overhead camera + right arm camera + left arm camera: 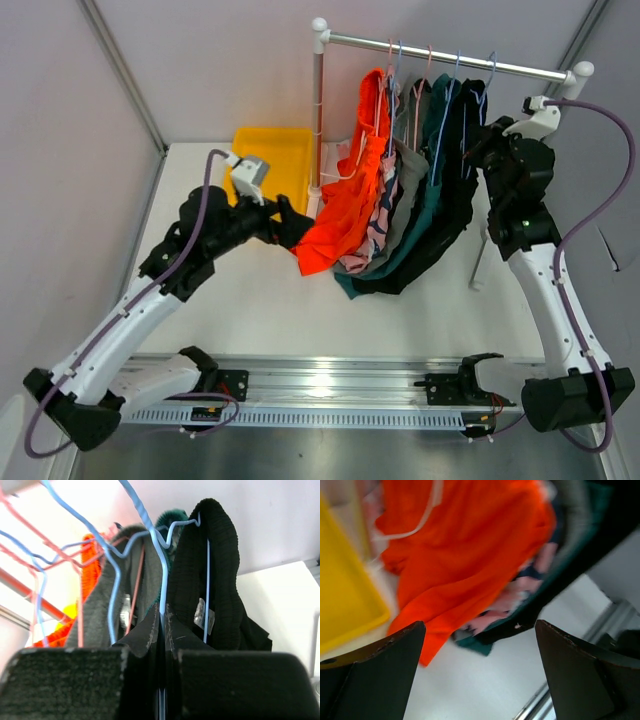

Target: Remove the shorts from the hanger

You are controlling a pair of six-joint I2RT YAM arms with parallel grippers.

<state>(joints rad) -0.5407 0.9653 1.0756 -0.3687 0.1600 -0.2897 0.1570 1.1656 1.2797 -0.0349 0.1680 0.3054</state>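
Five shorts hang on wire hangers from a rail [450, 55]: orange shorts [345, 215], pink patterned shorts [375, 240], grey shorts [408, 195], teal shorts [428, 215] and black shorts [455, 200]. My right gripper [480, 150] is up at the right end of the row. In the right wrist view this right gripper [164, 615] is shut on a blue hanger wire [162, 575], between the grey shorts [100, 610] and the black shorts [215, 570]. My left gripper [295, 225] stands open beside the orange hem [470, 555], holding nothing, its fingers [375, 675] wide apart.
A yellow bin [280, 155] sits on the table behind the left arm, also at the left of the left wrist view [345, 595]. The rail's white post [318, 110] stands beside the bin. A metal track [330, 385] runs along the table's near edge.
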